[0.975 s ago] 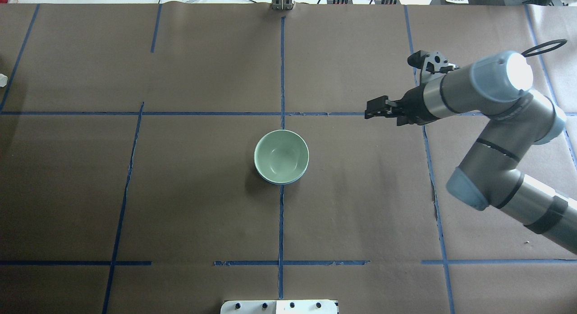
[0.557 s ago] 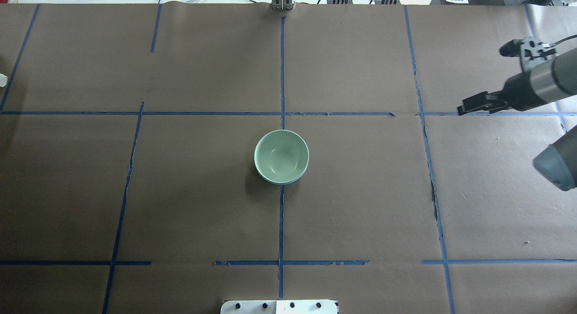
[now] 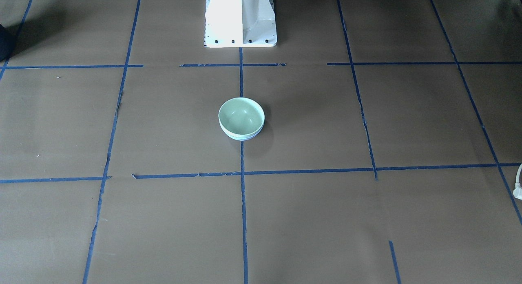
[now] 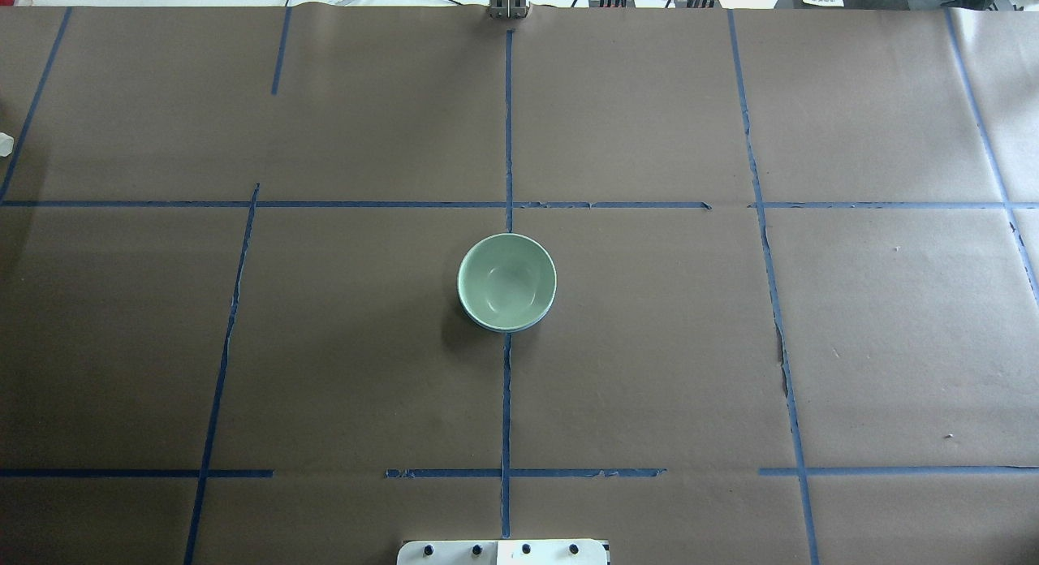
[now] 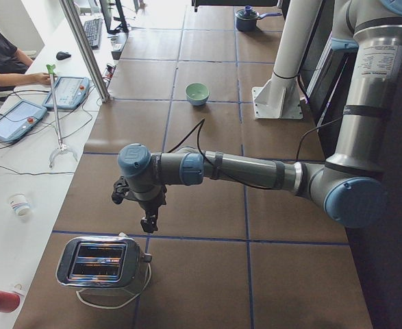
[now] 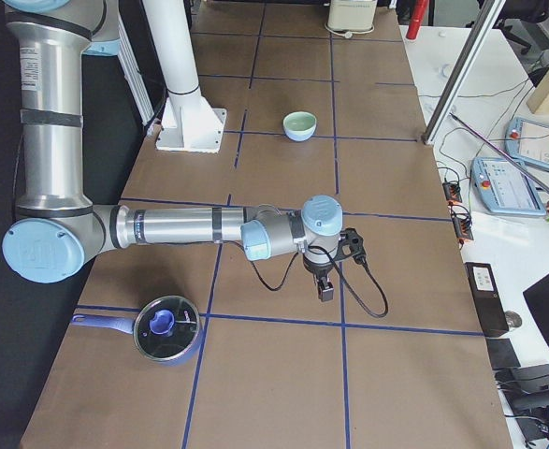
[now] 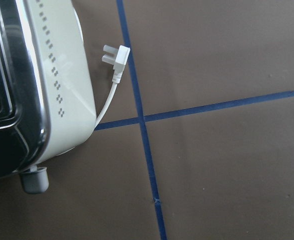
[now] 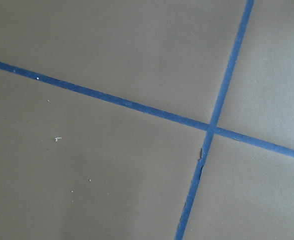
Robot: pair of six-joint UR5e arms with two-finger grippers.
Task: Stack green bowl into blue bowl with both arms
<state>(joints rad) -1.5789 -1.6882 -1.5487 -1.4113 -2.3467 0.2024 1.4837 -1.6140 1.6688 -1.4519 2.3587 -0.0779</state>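
The green bowl (image 4: 506, 279) sits nested inside the blue bowl (image 4: 505, 329) at the table's centre, on the middle tape line; only a thin blue rim shows under it. The stack also shows in the front view (image 3: 241, 116). No arm is in the overhead or front views. In the exterior left view my left gripper (image 5: 148, 223) points down well above the table beside a toaster, far from the bowls. In the exterior right view my right gripper (image 6: 325, 288) points down over the table, also far from the bowls. I cannot tell whether either is open or shut.
A silver toaster (image 5: 101, 264) with a white plug (image 7: 115, 57) stands at the table's left end. A blue lidded pot (image 6: 166, 329) stands at the right end. The white pedestal base (image 3: 240, 18) is at the robot's side.
My right arm has swung out to the right and left the overhead view. The stacked bowls have not moved.
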